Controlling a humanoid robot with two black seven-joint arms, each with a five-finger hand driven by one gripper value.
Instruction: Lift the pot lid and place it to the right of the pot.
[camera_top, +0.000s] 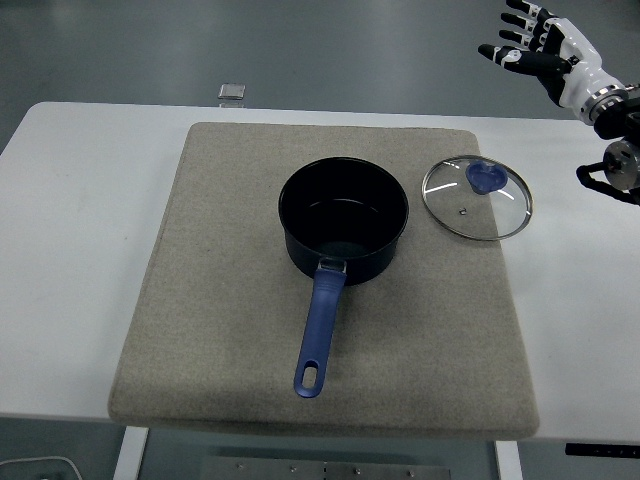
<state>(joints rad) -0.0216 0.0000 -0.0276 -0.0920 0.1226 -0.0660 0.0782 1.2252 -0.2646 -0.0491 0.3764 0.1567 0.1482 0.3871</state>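
Note:
A dark blue pot (344, 221) with a long blue handle (319, 331) stands uncovered in the middle of a grey mat (220, 300). Its glass lid (477, 197), with a blue knob (485, 177), lies flat on the mat just to the right of the pot. My right hand (535, 45) is raised at the top right corner, well above and to the right of the lid, with fingers spread and nothing in them. The left arm does not show.
The mat covers most of the white table (70, 220). A small grey square object (232, 91) lies beyond the table's far edge. Bare table lies on both sides of the mat.

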